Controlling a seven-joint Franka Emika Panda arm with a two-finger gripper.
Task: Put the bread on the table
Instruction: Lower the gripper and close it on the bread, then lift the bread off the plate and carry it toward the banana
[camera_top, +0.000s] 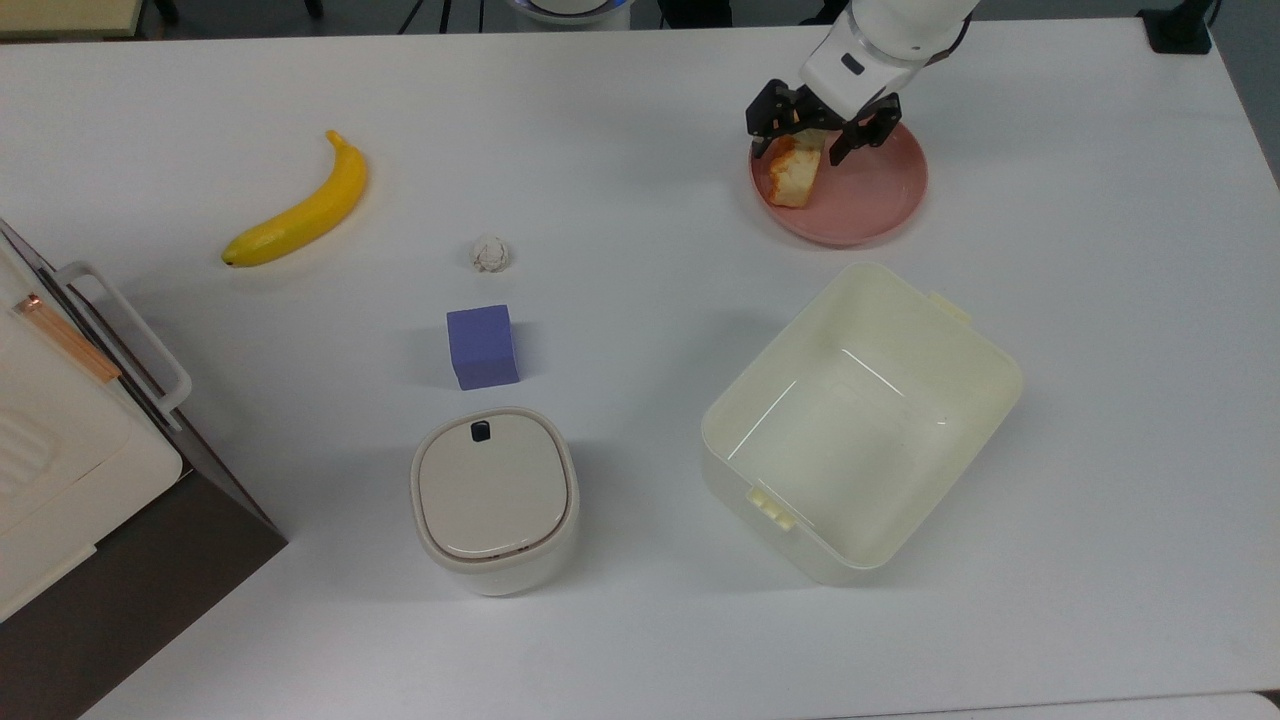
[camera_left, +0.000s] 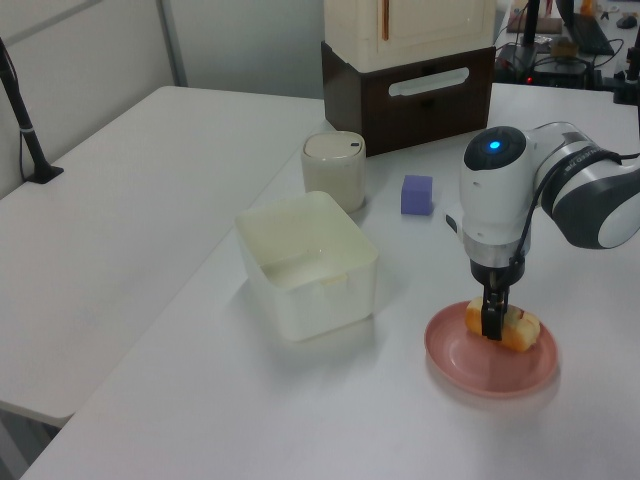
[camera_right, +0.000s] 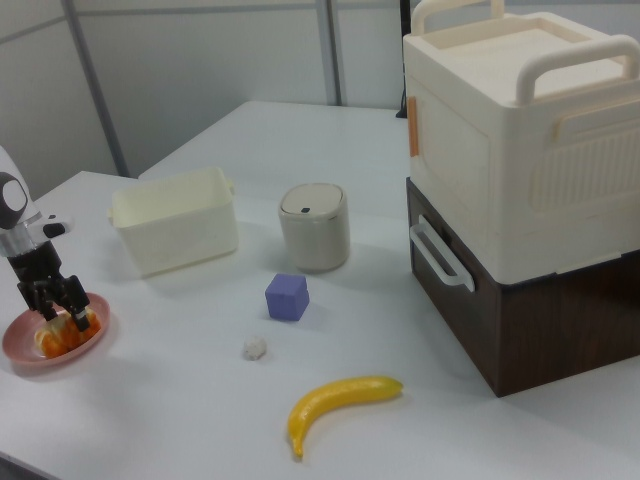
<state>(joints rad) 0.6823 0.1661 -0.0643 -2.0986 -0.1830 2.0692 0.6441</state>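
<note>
1. I take the pink plate (camera_top: 870, 195) as my landmark. It sits near the table's (camera_top: 640, 120) far edge in the top view, toward the top view's right.
2. The bread (camera_top: 795, 178) lies on the plate, along its side at the top view's left, with its lower end close to the rim.
3. My gripper (camera_top: 812, 143) is down over the bread's upper end. In the top view the jaws stand apart, one finger on each side of the slice. I cannot tell whether either finger touches the crust.
4. In the left view the gripper (camera_left: 492, 325) hangs straight down from the arm, its tips at the bread (camera_left: 514, 330) and low over the plate (camera_left: 480, 362).
5. In the right view the gripper (camera_right: 55, 305) stands over the plate (camera_right: 25, 350) near the table's corner at the right view's left.
6. Below the plate in the top view, just apart from its rim, stands the open cream bin (camera_top: 860, 420).
7. To the top view's left of the plate I see a wide bare stretch of table, reaching to a small whitish ball (camera_top: 490, 253).
8. Past the ball lies the banana (camera_top: 300, 210); a purple cube (camera_top: 482, 346) and a lidded pot (camera_top: 493, 497) sit lower, all well apart from the plate.
9. To the top view's right of the plate, bare table runs to the edge.
</note>
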